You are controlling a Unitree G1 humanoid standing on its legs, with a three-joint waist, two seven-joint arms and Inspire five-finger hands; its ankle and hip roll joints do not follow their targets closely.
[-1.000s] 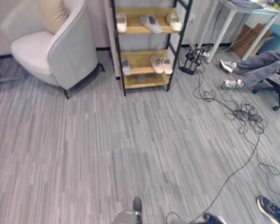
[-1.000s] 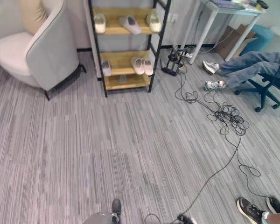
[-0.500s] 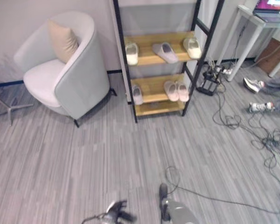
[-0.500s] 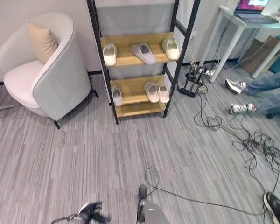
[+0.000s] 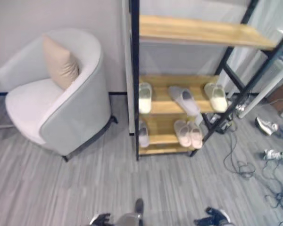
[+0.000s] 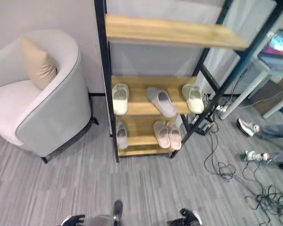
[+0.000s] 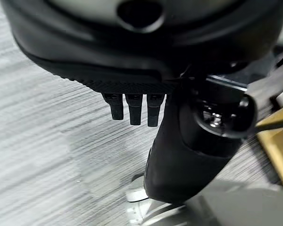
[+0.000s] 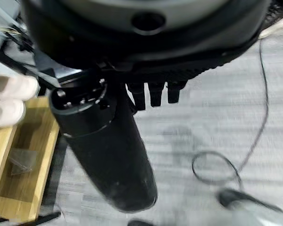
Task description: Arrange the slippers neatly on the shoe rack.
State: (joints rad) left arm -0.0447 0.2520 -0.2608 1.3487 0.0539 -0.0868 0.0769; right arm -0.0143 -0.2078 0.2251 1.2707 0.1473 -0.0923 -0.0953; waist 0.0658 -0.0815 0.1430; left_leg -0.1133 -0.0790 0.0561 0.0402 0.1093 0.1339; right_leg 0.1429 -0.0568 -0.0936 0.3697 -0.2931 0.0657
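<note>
In the left eye view, both hands hang low at the bottom edge, the left hand (image 5: 100, 219) and the right hand (image 5: 212, 217), well apart from the shoe rack (image 5: 133, 94). On its middle shelf lie a cream slipper (image 5: 145, 97), a grey slipper (image 5: 184, 100) set askew, and another cream slipper (image 5: 217, 96); the lower shelf holds a single grey slipper (image 5: 143, 134) and a pink pair (image 5: 188, 133). An armchair (image 5: 56, 108) with a tan cushion (image 5: 60, 62) stands beside the rack.

The right eye view adds a person's shoes (image 6: 247, 127) (near cables on the floor).

The left wrist view shows short fingers (image 7: 134, 108) pointing down over the carpet, relaxed, holding nothing.

The right wrist view shows the same loose, empty pose, with the rack's wooden shelf (image 8: 19, 181) alongside.
</note>
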